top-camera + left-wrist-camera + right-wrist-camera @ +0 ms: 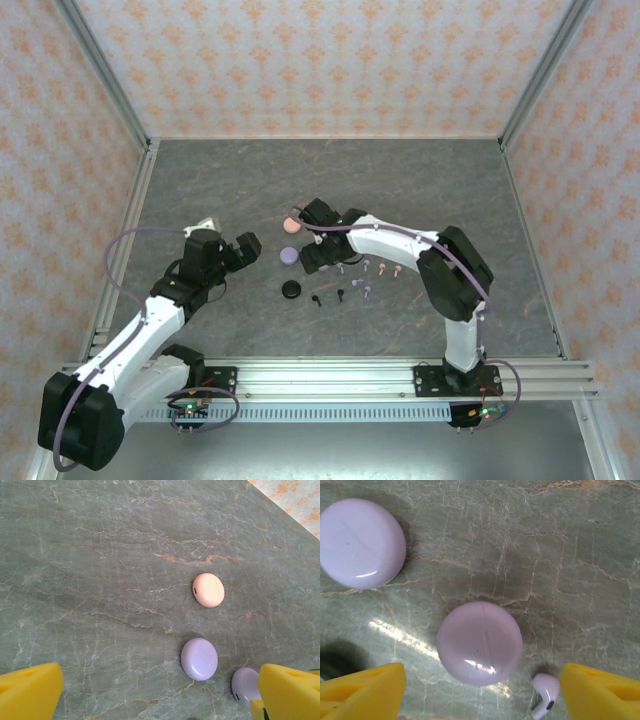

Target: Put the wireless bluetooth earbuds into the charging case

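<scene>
Three round, lidded charging cases show in the top view: pink (pixel 292 225), lilac (pixel 288 256) and black (pixel 291 290). In the right wrist view a second lilac case (pixel 480 642) lies between the yellow fingers (pixel 362 692) of my right gripper (pixel 480 696), which is open with a gap on each side. A lilac earbud (pixel 544 696) lies by its right finger. Several tiny earbuds (pixel 368 266) are scattered to the right of the cases. My left gripper (pixel 245 245) hovers open left of the cases, holding nothing; its view shows the pink case (pixel 208 590) and a lilac case (pixel 199 659).
The other lilac case (pixel 362 542) lies just beyond the right gripper's left finger. Two black earbuds (pixel 316 300) rest near the black case. Patterned walls with metal posts (pixel 130 130) bound the grey marbled table (pixel 420 190).
</scene>
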